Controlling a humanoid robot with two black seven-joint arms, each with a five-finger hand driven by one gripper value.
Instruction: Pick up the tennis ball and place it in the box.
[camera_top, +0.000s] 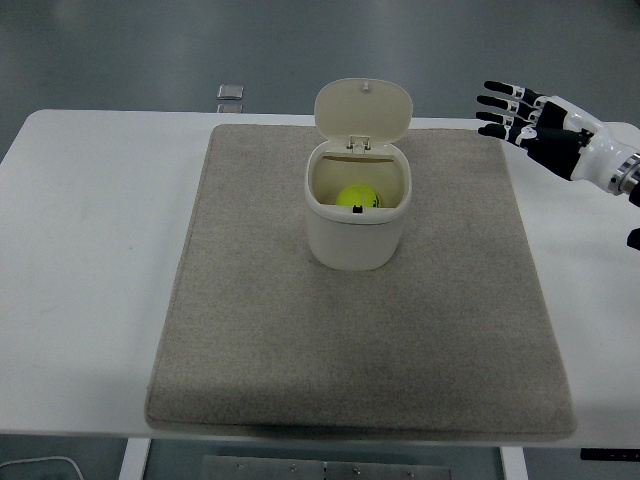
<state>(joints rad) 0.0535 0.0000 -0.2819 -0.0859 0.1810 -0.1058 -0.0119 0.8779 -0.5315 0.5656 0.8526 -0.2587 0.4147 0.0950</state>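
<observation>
A yellow-green tennis ball (357, 197) lies inside the cream box (355, 238), a small bin that stands on the mat with its hinged lid (362, 108) tipped up and open. My right hand (520, 112) hovers at the right edge, well to the right of the box and above the mat's far right corner. Its fingers are spread and hold nothing. The left arm does not show.
A beige mat (360, 330) covers the middle of the white table (80, 260). A small grey square object (230, 93) sits at the table's far edge, behind the mat's left corner.
</observation>
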